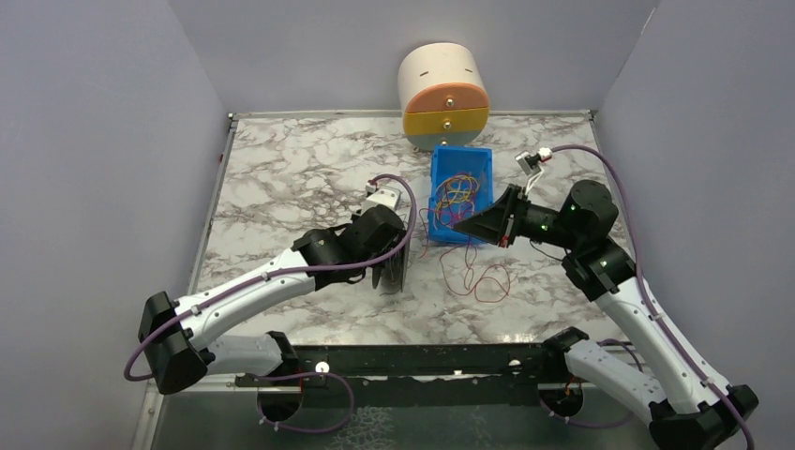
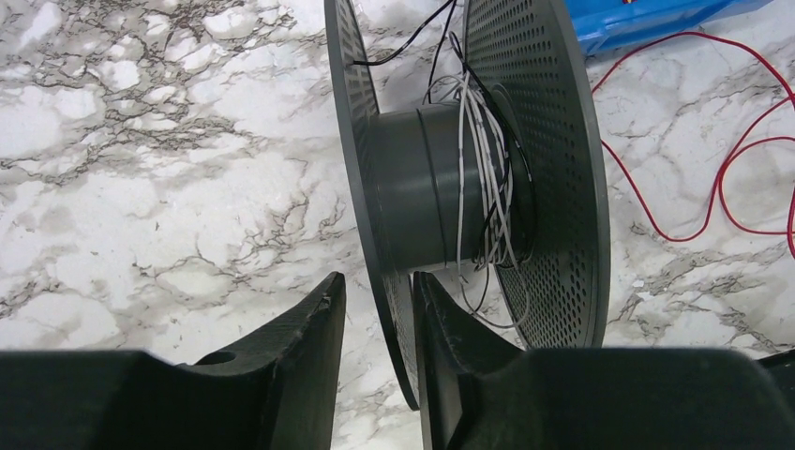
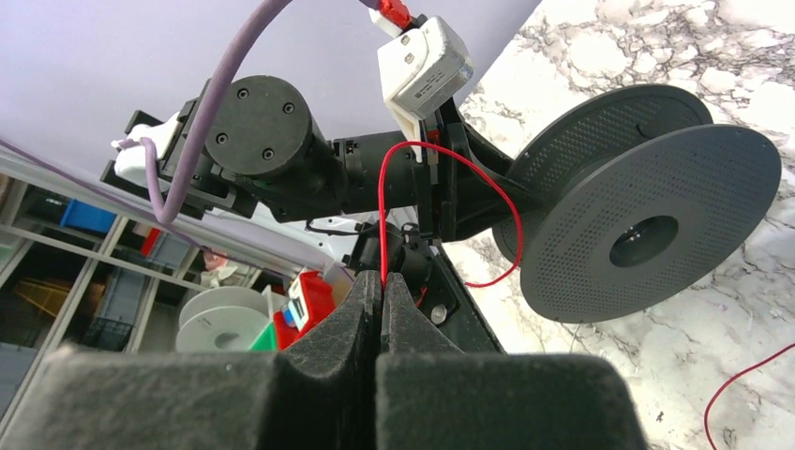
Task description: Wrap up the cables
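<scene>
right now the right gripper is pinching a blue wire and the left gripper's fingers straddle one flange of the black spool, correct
Not blue. The right wrist view shows the right gripper pinching a red wire. The left gripper does straddle one flange of the black spool.

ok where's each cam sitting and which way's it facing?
Top external: above, behind the bases, facing down at the marble table; left arm, right arm show.
Left wrist: looks down past the left end effector, astride a flange of the black spool.
Right wrist: looks across at the left arm and spool; right end effector shut on the red wire.
Shared: the spool, in all three.
</scene>
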{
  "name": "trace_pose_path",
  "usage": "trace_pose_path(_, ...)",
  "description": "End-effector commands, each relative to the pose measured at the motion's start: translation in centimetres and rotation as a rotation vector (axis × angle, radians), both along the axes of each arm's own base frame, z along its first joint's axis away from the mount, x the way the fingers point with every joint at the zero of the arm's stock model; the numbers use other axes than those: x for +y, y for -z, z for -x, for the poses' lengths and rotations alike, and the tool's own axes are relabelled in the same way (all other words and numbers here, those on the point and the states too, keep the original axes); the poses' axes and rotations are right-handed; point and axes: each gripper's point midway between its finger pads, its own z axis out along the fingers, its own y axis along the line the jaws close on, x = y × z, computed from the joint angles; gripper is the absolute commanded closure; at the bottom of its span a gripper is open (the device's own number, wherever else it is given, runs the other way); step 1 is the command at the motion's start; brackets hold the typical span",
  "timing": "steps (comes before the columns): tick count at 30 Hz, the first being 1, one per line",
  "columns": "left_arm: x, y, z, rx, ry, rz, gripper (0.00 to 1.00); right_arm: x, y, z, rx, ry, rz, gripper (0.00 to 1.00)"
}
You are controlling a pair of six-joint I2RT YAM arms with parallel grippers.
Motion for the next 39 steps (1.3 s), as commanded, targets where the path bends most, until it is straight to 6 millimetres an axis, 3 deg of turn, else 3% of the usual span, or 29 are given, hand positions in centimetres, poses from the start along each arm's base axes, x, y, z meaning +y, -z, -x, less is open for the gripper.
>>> trace_pose_path(1, -0.1, -0.6, -0.1, -0.017, 0.012, 0.038, 0.63, 0.6, -0.8, 0.4, -0.017, -0.057, -0.048, 0.99)
trace_pose_path(12, -0.6, -1.5, 0.1, -0.029, 0.052, 0.078, 0.56, 1.3, -0.1, -0.1, 0.022, -0.097, -0.063, 0.99)
trace_pose_path(17, -0.4, -4.0, 0.4, -0.080, 0.082, 0.128, 0.47, 1.8, 0.0, -0.6, 0.035, -0.112, -0.066, 0.99)
trace_pose_path(26, -0.3, -8.2, 1.8, -0.133, 0.126, 0.281, 0.41, 3.6, 0.3, -1.0, 0.072, -0.154, -0.084, 0.99)
trace_pose_path(39, -1.2, -8.5, 2.5, -0.140, 0.166, 0.370, 0.32, 7.2, 1.9, -0.9, 0.137, -0.189, -0.103, 0.99)
